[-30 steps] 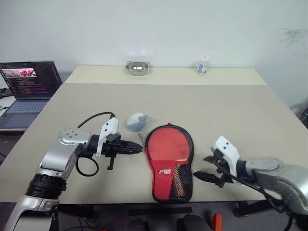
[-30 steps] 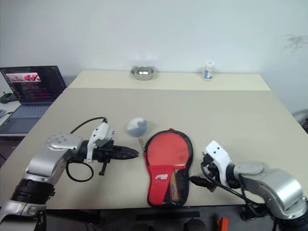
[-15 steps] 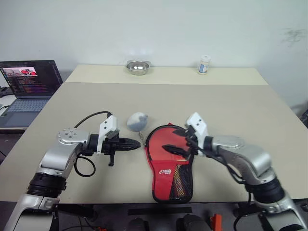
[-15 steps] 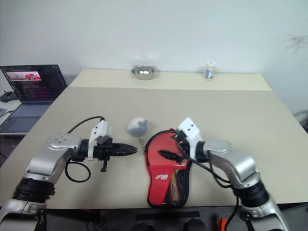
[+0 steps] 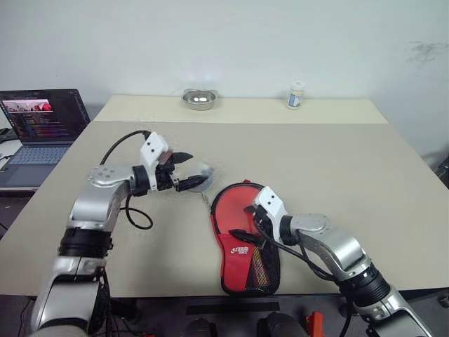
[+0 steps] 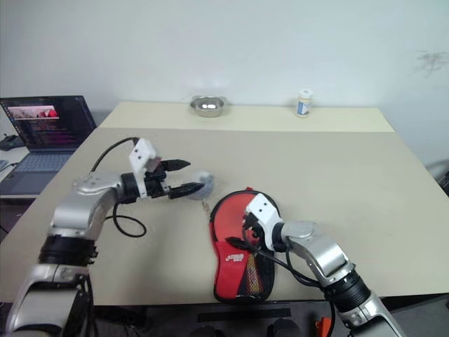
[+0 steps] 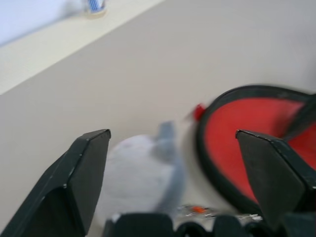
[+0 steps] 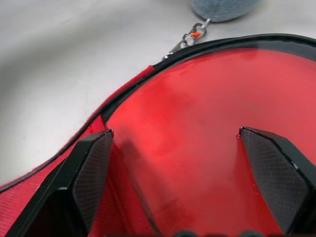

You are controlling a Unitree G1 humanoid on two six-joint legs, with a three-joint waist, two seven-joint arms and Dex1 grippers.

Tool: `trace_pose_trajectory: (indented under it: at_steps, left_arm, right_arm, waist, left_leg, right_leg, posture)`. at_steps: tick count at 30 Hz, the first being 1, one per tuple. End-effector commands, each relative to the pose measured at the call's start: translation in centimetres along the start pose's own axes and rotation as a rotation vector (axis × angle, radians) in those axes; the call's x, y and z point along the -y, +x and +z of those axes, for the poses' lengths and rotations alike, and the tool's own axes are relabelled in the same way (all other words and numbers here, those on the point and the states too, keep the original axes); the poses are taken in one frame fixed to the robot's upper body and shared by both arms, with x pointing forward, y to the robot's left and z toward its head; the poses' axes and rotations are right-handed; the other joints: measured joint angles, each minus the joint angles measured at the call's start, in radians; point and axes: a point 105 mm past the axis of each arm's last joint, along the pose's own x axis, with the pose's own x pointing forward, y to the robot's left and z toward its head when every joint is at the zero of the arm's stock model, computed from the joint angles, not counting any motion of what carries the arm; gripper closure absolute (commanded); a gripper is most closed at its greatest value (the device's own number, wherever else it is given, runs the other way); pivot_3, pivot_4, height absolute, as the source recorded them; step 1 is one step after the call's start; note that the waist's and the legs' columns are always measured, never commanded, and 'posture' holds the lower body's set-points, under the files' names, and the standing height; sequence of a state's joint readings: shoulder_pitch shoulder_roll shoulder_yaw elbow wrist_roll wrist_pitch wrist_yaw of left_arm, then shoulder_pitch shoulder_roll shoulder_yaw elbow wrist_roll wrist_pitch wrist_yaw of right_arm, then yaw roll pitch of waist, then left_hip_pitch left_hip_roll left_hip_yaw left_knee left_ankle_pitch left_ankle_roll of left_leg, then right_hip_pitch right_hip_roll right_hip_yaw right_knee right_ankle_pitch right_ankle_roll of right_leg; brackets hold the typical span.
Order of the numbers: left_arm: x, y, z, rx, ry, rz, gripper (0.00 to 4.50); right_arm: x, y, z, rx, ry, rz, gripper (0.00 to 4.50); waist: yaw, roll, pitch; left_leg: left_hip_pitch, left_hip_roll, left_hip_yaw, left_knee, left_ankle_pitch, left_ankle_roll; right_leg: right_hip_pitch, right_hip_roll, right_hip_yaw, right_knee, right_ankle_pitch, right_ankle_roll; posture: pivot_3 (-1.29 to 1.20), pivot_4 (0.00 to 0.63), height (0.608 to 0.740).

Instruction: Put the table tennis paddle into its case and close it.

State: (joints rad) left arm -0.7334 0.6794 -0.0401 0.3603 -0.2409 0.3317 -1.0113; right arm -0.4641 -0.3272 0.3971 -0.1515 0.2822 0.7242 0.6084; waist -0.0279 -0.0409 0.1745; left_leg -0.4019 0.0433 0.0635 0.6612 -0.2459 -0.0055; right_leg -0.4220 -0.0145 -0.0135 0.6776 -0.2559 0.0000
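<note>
The case (image 5: 244, 242) lies flat near the table's front edge, red side up, with white lettering and a mesh pocket at its narrow end. A smooth round red surface (image 8: 197, 123) fills its black zipper rim; I cannot tell whether this is the table tennis paddle's face or fabric. My right gripper (image 5: 245, 221) hovers open just above that round part, nothing between its fingers. My left gripper (image 5: 191, 171) is open beside a grey fuzzy ball (image 5: 206, 172), which is clipped to the zipper pull (image 8: 190, 37) at the rim's far left.
A metal bowl (image 5: 199, 98) and a small white bottle (image 5: 296, 95) stand on the far table. An open laptop (image 5: 42, 116) sits off to the left. Bare tabletop (image 5: 337, 168) stretches behind and to the right of the case.
My left gripper has opened and moved up and forward to the grey ball. My right arm swung in from the right edge to over the case's round part.
</note>
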Motion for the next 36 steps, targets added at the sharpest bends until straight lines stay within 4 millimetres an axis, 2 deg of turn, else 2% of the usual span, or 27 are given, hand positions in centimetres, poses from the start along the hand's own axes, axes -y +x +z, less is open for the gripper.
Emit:
trace_pose_trajectory:
  at_steps: [1, 6, 12, 15, 18, 22, 25, 27, 29, 34, 36]
  left_arm:
    - [-1.1, 1.2, -0.6, -0.060, 0.029, 0.035, 0.06]
    - [-1.6, 2.7, -2.9, -0.129, -0.030, 0.040, 0.06]
    - [0.0, 3.3, -5.2, -0.188, -0.085, -0.074, 0.06]
    - [0.2, 3.4, -5.9, -0.205, -0.105, -0.075, 0.06]
    - [0.2, 3.4, -6.0, -0.204, -0.114, -0.076, 0.95]
    - [0.3, 3.5, -5.8, -0.195, -0.117, -0.082, 2.37]
    - [0.4, 3.6, -5.4, -0.183, -0.122, -0.086, 3.32]
    - [0.5, 3.8, -5.0, -0.175, -0.128, -0.088, 3.80]
    - [0.6, 4.0, -4.6, -0.177, -0.117, -0.088, 4.06]
    - [-0.1, 5.0, -3.4, -0.209, -0.075, -0.047, 4.08]
    - [-1.0, 6.2, -2.4, -0.219, -0.039, 0.018, 4.08]
  right_arm:
    - [-0.4, 0.0, 0.2, 0.003, -0.011, 0.007, 0.00]
    - [-0.3, 0.0, 0.7, 0.015, -0.018, -0.010, 0.00]
    - [0.5, -0.4, 3.3, 0.087, -0.057, -0.068, 0.00]
    - [0.8, -0.4, 3.9, 0.103, -0.061, -0.086, 0.00]
    - [1.0, -0.4, 4.1, 0.110, -0.061, -0.104, 0.00]
    - [1.3, 0.0, 3.5, 0.092, -0.047, -0.121, 0.00]
    - [1.3, 0.6, 1.7, 0.036, -0.015, -0.125, 0.00]
    - [1.4, 0.9, 0.5, -0.009, -0.004, -0.132, 0.00]
    - [1.6, 1.0, -0.6, -0.057, 0.016, -0.152, 0.00]
    - [1.2, 1.1, -2.2, -0.136, 0.026, -0.143, 0.00]
    - [1.1, 1.0, -3.0, -0.172, 0.029, -0.138, 0.00]
  waist:
    - [0.000, 0.000, 0.000]
    - [-0.001, 0.000, 0.000]
    - [-0.002, 0.000, 0.000]
    - [-0.001, 0.000, 0.000]
    - [-0.001, 0.000, 0.000]
    - [-0.001, 0.000, 0.000]
    - [-0.001, 0.000, 0.000]
    - [-0.001, 0.000, 0.000]
    - [-0.001, -0.001, 0.000]
    - [0.002, -0.002, -0.001]
    - [0.005, -0.003, -0.002]
  left_leg:
    - [0.000, 0.000, 0.000, 0.000, 0.000, 0.000]
    - [0.000, 0.000, 0.000, 0.000, 0.000, 0.000]
    - [0.000, 0.000, 0.000, 0.000, 0.000, 0.000]
    - [0.000, 0.000, 0.000, 0.000, 0.000, 0.000]
    - [0.000, 0.000, 0.000, 0.000, 0.000, 0.000]
    - [0.000, 0.000, 0.000, 0.000, 0.000, 0.000]
    - [0.000, 0.000, 0.000, 0.000, 0.000, 0.000]
    - [0.000, 0.000, 0.000, 0.000, 0.000, 0.000]
    - [0.000, -0.001, 0.000, 0.000, 0.000, 0.000]
    - [0.000, -0.001, -0.001, 0.001, 0.000, 0.000]
    - [0.001, -0.001, -0.001, 0.001, 0.000, 0.000]
  right_leg:
    - [0.000, 0.000, 0.000, 0.000, 0.000, 0.000]
    - [0.000, 0.000, 0.000, 0.000, 0.000, 0.000]
    - [-0.001, 0.000, 0.000, 0.000, 0.000, 0.000]
    - [0.000, 0.000, 0.000, 0.000, 0.000, 0.000]
    - [0.000, 0.000, 0.000, 0.000, 0.000, 0.000]
    - [0.000, -0.001, 0.000, 0.000, 0.000, 0.000]
    - [0.000, -0.001, 0.000, 0.001, 0.000, 0.000]
    - [0.000, -0.001, 0.000, 0.001, 0.000, 0.000]
    - [0.000, -0.001, 0.000, 0.001, 0.000, 0.000]
    - [0.001, -0.001, -0.001, 0.001, 0.000, 0.000]
    - [0.002, -0.001, -0.001, 0.001, 0.000, 0.000]
  posture:
    - [0.00, 0.150, 0.740]
    - [0.00, 0.150, 0.740]
    - [0.00, 0.150, 0.740]
    - [0.00, 0.150, 0.740]
    - [0.00, 0.150, 0.740]
    - [0.00, 0.150, 0.740]
    - [0.00, 0.150, 0.740]
    - [0.00, 0.150, 0.740]
    - [0.00, 0.150, 0.740]
    - [0.00, 0.150, 0.740]
    - [0.00, 0.150, 0.740]
